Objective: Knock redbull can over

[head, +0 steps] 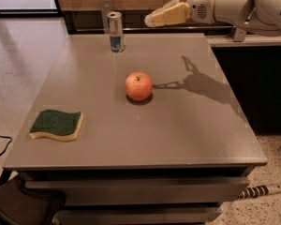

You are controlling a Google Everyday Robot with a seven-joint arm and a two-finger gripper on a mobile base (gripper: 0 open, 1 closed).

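Observation:
The redbull can (pixel 115 32) stands upright near the far left edge of the grey table (pixel 178 125); it is silver with blue panels. My gripper (pixel 152 19) hangs in the air above the table's far edge, to the right of the can and well above its top, a short gap apart from it. Its cream-coloured fingers point left toward the can. The white arm reaches in from the upper right.
A red apple (pixel 138 86) sits mid-table in front of the can. A green and yellow sponge (pixel 56 124) lies near the front left. A dark counter (pixel 253 78) borders the table's right side. The arm's shadow falls on the table right of the apple.

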